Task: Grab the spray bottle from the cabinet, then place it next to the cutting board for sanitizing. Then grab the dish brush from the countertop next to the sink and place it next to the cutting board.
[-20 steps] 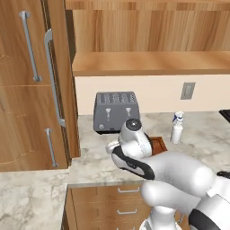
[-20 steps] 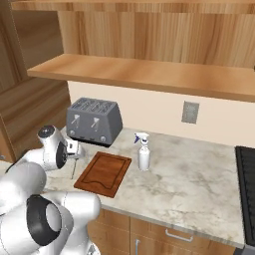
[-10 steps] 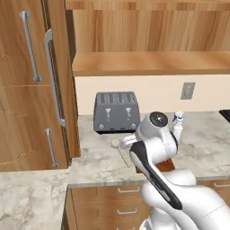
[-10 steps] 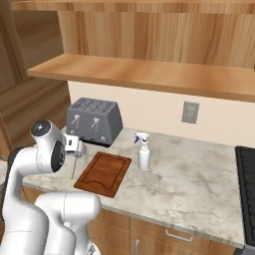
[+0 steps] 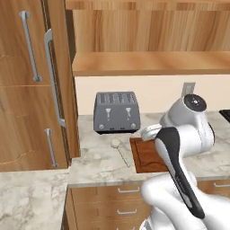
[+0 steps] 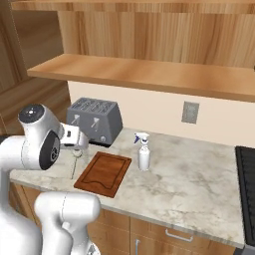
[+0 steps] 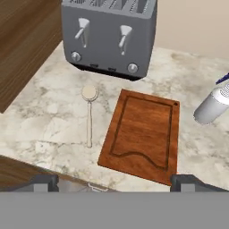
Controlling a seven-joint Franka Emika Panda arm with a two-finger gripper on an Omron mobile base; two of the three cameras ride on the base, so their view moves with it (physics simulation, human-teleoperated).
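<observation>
The dish brush (image 7: 89, 117) lies flat on the countertop (image 7: 44, 112), its round head toward the toaster, just left of the cutting board (image 7: 143, 134). The spray bottle (image 7: 211, 106) stands upright right of the board. My gripper (image 7: 114, 184) hovers above the counter's front edge, open, with nothing between its fingers. From the right base view, the brush (image 6: 74, 163) lies left of the board (image 6: 104, 172), the bottle (image 6: 143, 153) stands at the board's far right corner, and my gripper (image 6: 75, 145) hangs over the brush. The cabinet (image 5: 152, 63) stands open above.
A grey four-slot toaster (image 5: 116, 112) stands against the wall behind the brush and board. The cabinet door (image 5: 57, 76) juts out at the left, beside a tall cupboard (image 5: 22, 90). A wall outlet (image 6: 190, 112) and a dark stove edge (image 6: 246, 189) are to the right.
The arm's wrist and hand have swung up and to the right in the left base view. The brush, board and bottle have stayed where they were.
</observation>
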